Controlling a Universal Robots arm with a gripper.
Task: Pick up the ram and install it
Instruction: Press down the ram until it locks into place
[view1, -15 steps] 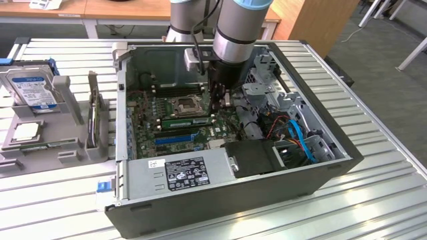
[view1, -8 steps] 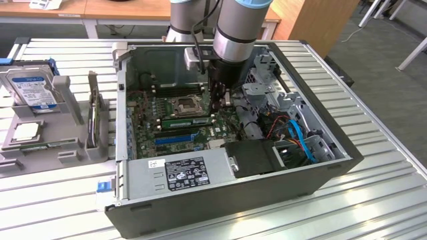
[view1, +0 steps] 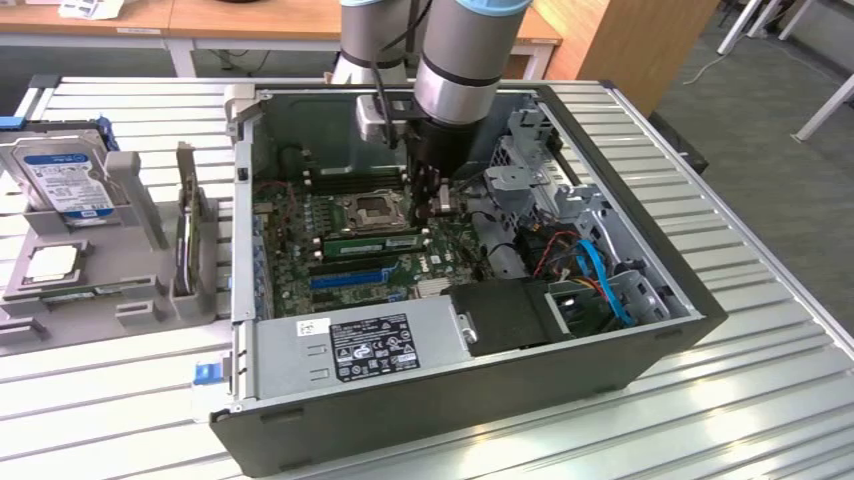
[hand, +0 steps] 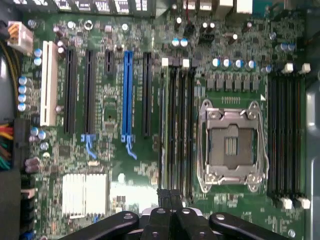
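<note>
- Inside the open computer case (view1: 641, 340), the gripper (hand: 170, 196) hangs above the motherboard (hand: 115, 125), fingers pressed together, holding nothing.
- Ram (view1: 376, 243) sits in a memory slot beside the CPU socket (hand: 231, 146).

Arm reaching straight down, hand (hand: 170, 196) pointing downward, fingers (hand: 164, 195) pressed together, apparently holding nothing.

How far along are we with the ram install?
Done: the ram already stands in a memory slot beside the CPU socket. In hand: nothing that I can see. The claw is shut, with its tips over one end of the slot bank. Left: I cannot tell whether the stick is fully pressed home or latched.
</note>
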